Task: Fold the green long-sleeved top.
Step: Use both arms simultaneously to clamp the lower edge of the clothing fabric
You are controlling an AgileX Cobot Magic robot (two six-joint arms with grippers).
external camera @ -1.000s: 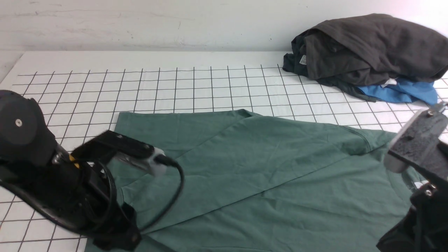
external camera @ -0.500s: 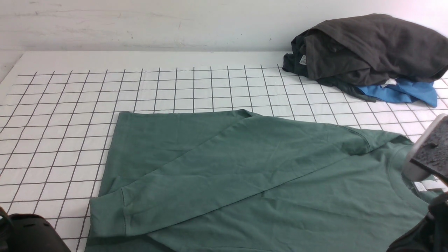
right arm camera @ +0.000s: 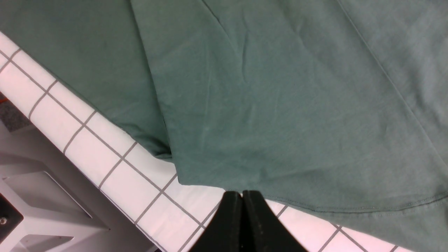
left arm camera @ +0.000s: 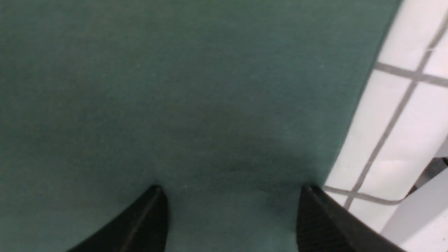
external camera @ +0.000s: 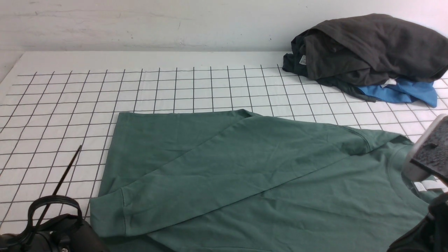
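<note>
The green long-sleeved top lies flat on the grid table, one sleeve folded diagonally across the body with its cuff at the near left. Its white neck label shows at the right. My left gripper is open and empty, its fingertips spread just over the green cloth near the cloth's edge. My right gripper is shut, with its tips well above the hem of the top and nothing visibly between them. In the front view only parts of both arms show.
A pile of dark charcoal-grey clothing with a bright blue garment under it sits at the far right. White grid table shows behind and left of the top. The table's near edge runs close to my right gripper.
My left arm has pulled back from over the top's left side to the near left corner. My right arm shifted slightly to the right, then stayed still. The top has not moved.
</note>
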